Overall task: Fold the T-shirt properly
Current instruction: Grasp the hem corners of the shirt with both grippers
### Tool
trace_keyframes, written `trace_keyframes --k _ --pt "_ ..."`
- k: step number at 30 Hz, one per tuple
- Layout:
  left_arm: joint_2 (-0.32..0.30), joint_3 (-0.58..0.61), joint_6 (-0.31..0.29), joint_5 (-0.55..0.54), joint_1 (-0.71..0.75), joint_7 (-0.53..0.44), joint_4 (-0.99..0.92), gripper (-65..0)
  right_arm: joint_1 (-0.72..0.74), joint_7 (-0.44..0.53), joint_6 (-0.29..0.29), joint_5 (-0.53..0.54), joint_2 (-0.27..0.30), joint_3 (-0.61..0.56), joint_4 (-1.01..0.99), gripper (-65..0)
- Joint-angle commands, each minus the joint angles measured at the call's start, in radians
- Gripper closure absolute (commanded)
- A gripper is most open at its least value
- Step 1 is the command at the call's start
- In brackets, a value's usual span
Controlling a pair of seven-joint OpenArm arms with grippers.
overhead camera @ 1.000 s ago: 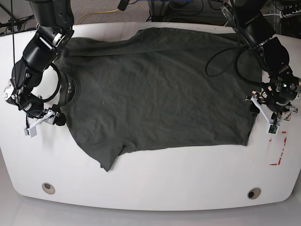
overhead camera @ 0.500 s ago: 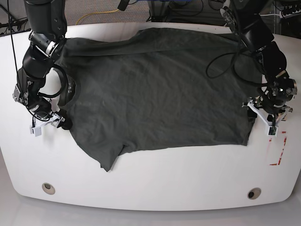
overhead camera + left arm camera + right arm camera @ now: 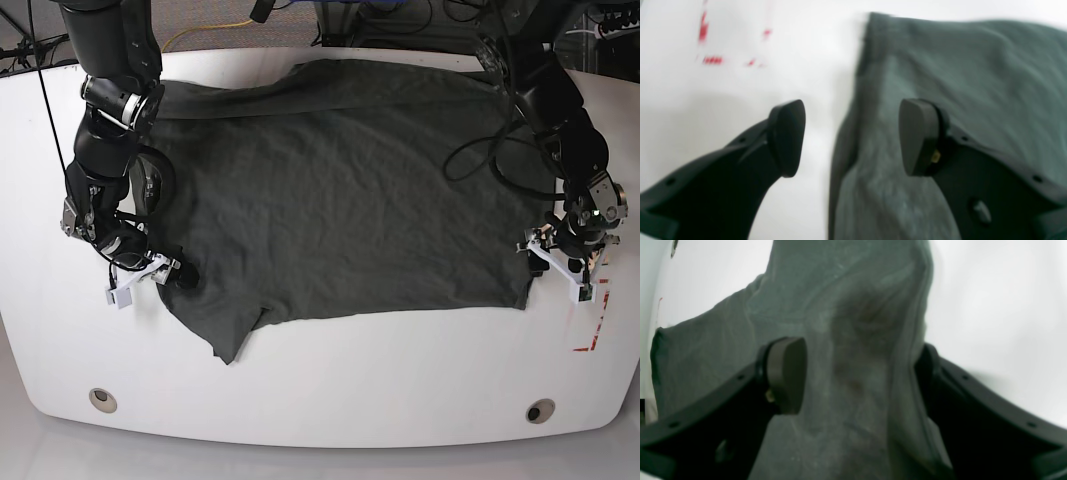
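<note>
The dark charcoal T-shirt (image 3: 340,190) lies spread flat on the white table (image 3: 380,380), with its neck end to the left in the base view. My right gripper (image 3: 160,275) is at the shirt's left edge by the near sleeve. In the right wrist view it (image 3: 857,373) is open with a fold of cloth (image 3: 860,340) between the jaws; the cloth hides one fingertip. My left gripper (image 3: 560,262) is at the hem on the right. In the left wrist view it (image 3: 851,136) is open and astride the hem edge (image 3: 853,100), one finger over the table and one over the shirt.
Red marks (image 3: 590,335) are on the table by the left gripper and show in the left wrist view (image 3: 711,60). Two round holes (image 3: 102,399) (image 3: 540,411) sit near the table's front edge. Cables and stands lie behind the table's back edge.
My right gripper has moved right and toward the front, from the bare table onto the shirt's edge. My left gripper has shifted slightly toward the front along the hem.
</note>
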Motion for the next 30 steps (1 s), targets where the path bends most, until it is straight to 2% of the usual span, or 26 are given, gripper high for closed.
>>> trace_keyframes --k 1,9,16,21,24,30 --pt "-0.035 0.025 0.013 -0.015 -0.041 -0.024 -0.034 -41.0 0.02 0.012 -0.004 -0.012 0.016 -0.003 0.007 -42.5" --pt "-0.058 0.074 0.018 -0.015 -0.08 -0.118 -0.183 -41.0 0.021 0.029 -0.004 -0.012 0.016 -0.004 0.006 -25.5" --pt "-0.059 0.074 0.018 -0.015 -0.107 -0.172 -0.307 -41.0 0.021 0.028 -0.004 -0.011 0.016 -0.004 0.006 -24.7" --pt "-0.085 0.102 0.018 -0.015 -0.112 -0.193 -0.372 -41.0 0.021 0.028 -0.004 -0.009 0.016 -0.004 0.006 -24.4" --pt "-0.087 0.142 0.018 -0.015 -0.114 -0.195 -0.403 -40.8 0.021 0.026 -0.004 -0.011 0.016 -0.004 0.006 -23.9" --pt "-0.094 0.149 0.018 -0.015 -0.107 -0.195 -0.415 -39.2 0.021 0.026 -0.004 -0.011 0.016 -0.006 0.006 -23.8"
